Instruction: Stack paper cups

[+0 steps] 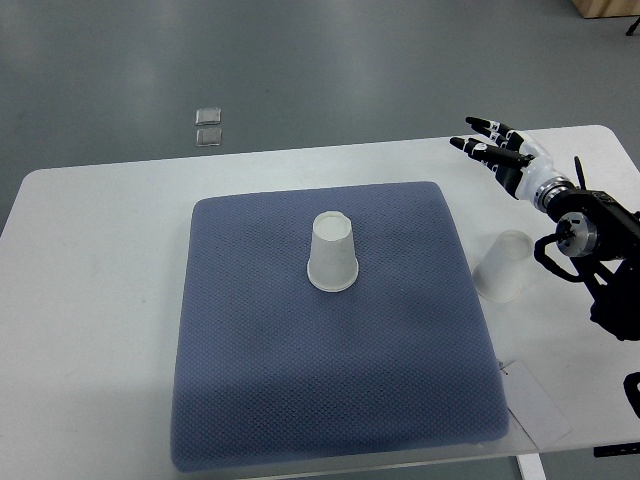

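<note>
Right robot hand (492, 143) raised over far right bench (90, 260) edge, fingers extended, holding nothing. Left arm out of view. One paper cup (333, 252) inverted at centre of blue mat (300, 400); second cup (503, 265) inverted on bare bench just beside mat's right edge, below forearm. Step judged: grasp second cup. Approach from side, wrap mid-wall lightly to avoid crushing, lift clear, lower squarely over centre cup.

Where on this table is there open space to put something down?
The blue mat is bare all around the upside-down cup at its middle. The white table left of the mat is bare too. The right edge is crowded: second cup, right hand.
</note>
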